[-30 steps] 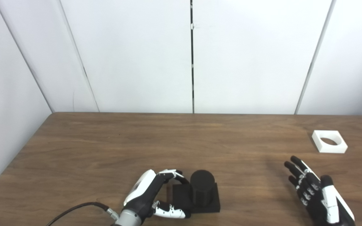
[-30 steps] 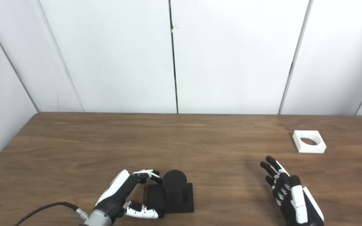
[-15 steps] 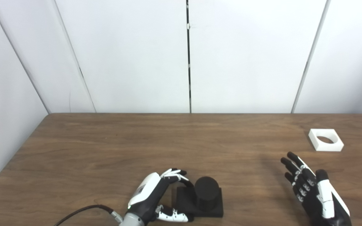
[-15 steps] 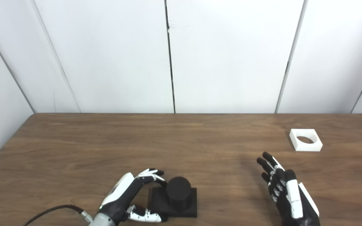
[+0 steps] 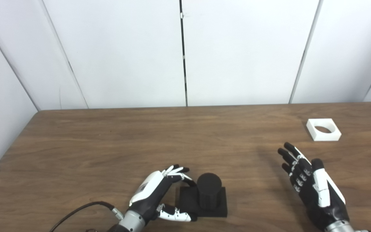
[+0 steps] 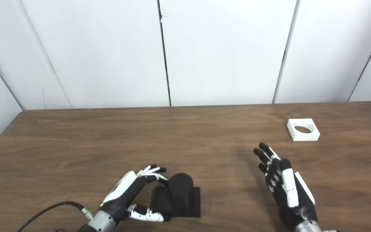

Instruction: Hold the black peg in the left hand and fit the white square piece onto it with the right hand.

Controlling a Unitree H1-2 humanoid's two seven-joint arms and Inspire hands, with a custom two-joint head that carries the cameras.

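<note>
The black peg, a round post on a square black base, stands on the wooden table near its front edge. My left hand is curled around the base's left side, thumb at the near corner and fingers arched over the far corner; firm contact is hard to tell. The white square piece, with a round hole, lies flat at the far right. My right hand hovers open, fingers spread, well short of the white piece and to its left.
A black cable trails from my left wrist toward the lower left. White wall panels stand right behind the table's far edge.
The camera has tilted and shifted, so the whole scene sits differently. My right hand has barely moved. My left hand stays curled by the peg base.
</note>
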